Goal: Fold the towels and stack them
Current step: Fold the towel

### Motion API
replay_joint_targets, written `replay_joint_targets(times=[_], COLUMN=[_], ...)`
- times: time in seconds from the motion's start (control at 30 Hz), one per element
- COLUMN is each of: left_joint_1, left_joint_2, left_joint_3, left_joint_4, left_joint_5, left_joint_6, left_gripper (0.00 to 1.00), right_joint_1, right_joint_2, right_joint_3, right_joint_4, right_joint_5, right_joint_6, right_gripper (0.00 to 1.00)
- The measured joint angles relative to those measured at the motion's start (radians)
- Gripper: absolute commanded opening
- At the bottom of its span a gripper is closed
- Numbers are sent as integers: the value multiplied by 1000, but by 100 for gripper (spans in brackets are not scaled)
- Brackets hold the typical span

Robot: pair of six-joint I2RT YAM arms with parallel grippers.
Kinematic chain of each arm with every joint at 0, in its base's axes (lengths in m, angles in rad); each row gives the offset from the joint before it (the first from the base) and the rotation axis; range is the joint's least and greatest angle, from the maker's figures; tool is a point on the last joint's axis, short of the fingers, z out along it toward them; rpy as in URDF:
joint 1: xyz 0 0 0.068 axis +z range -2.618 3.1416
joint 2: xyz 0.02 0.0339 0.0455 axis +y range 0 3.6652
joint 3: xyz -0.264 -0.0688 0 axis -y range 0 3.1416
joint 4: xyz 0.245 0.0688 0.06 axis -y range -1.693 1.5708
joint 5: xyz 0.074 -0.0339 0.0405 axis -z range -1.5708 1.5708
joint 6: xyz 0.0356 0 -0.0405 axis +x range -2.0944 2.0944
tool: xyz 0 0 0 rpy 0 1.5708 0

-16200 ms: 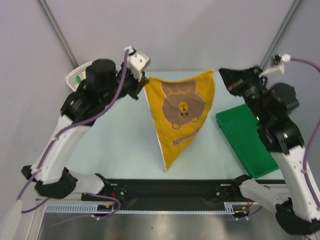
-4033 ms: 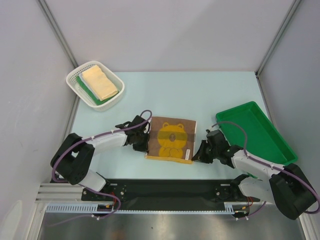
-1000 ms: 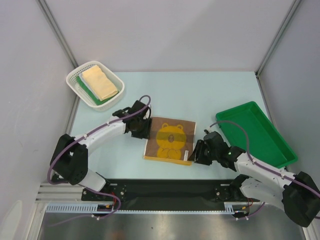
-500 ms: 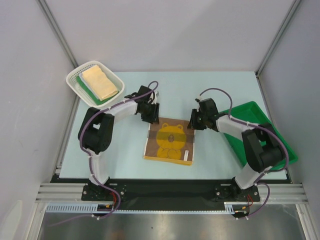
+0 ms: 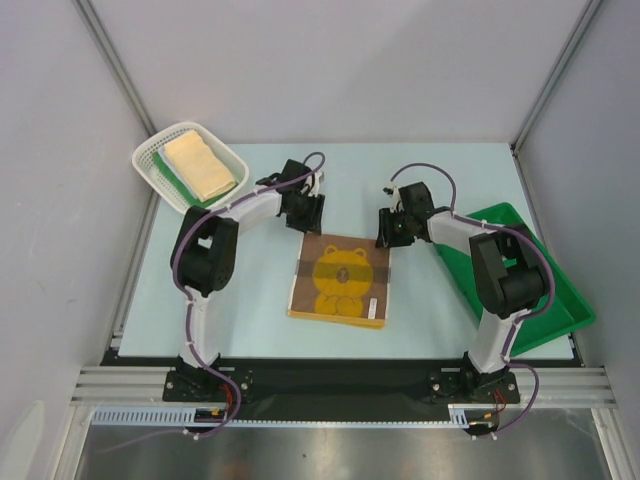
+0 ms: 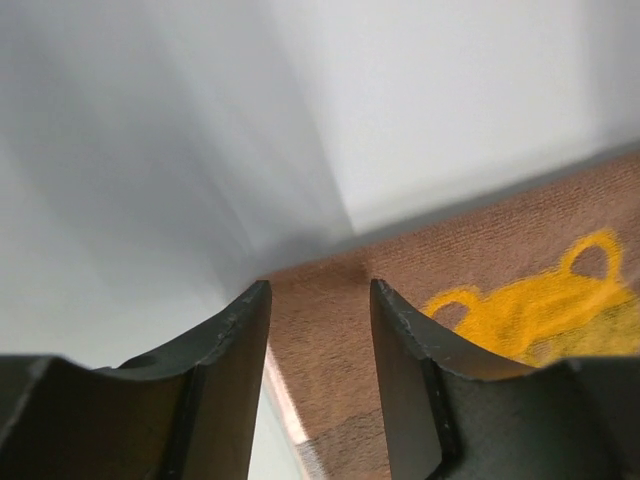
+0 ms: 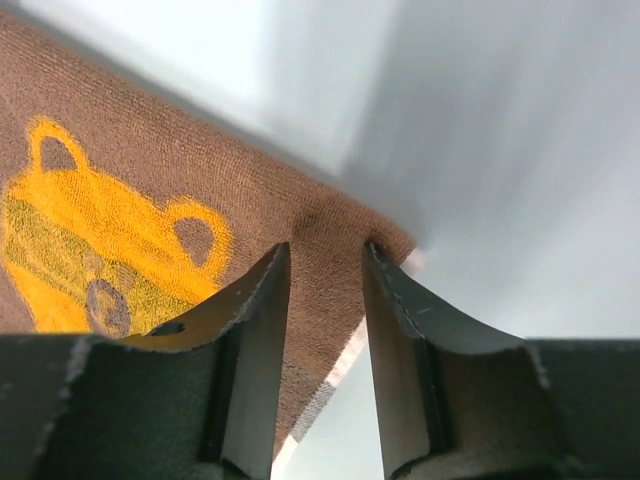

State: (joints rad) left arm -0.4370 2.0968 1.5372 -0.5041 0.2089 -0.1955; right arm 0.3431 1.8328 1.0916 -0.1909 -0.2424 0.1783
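A folded tan-brown towel [image 5: 340, 285] with a yellow bear print lies flat in the middle of the table. My left gripper [image 5: 306, 222] stands over its far left corner. In the left wrist view the gripper [image 6: 320, 285] is open, its jaws straddling the brown towel [image 6: 480, 250] corner. My right gripper [image 5: 384, 232] is at the far right corner. The right wrist view shows this gripper [image 7: 326, 246] open too, with the towel [image 7: 110, 160] corner lying between its fingers. A pale cream towel [image 5: 198, 165] lies folded on a green towel [image 5: 180, 190].
Both folded towels sit in a white mesh basket [image 5: 150, 160] at the far left corner of the table. A green plastic tray [image 5: 520, 270] lies along the right side, close to my right arm. Grey walls enclose the table on three sides.
Both arms have swung away from the towel's left side and near right corner, out to its two far corners. The towel itself was held up in the air earlier and has since been laid on the table.
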Motion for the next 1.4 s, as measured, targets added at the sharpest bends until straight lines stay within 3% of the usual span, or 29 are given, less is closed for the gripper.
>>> replay_joint_targets(times=[0.2, 0.57, 1.07, 1.4], left_joint_1=[14, 73, 73, 73], left_joint_2=[9, 13, 97, 132], left_joint_3=[108, 126, 169, 213], left_joint_4=[-60, -142, -203, -217], left_joint_5=[-19, 167, 169, 165], left_joint_6=[126, 414, 563, 583], left_gripper=[56, 55, 52, 39], right_joint_1=[-43, -124, -141, -148], right_joint_2=[21, 158, 251, 274], right_joint_3=[105, 302, 404, 422], right_joint_4=[-106, -331, -502, -520], right_joint_5=[-75, -307, -318, -306], right_joint_6=[-103, -320, -447, -472], right_gripper=[47, 47, 52, 22])
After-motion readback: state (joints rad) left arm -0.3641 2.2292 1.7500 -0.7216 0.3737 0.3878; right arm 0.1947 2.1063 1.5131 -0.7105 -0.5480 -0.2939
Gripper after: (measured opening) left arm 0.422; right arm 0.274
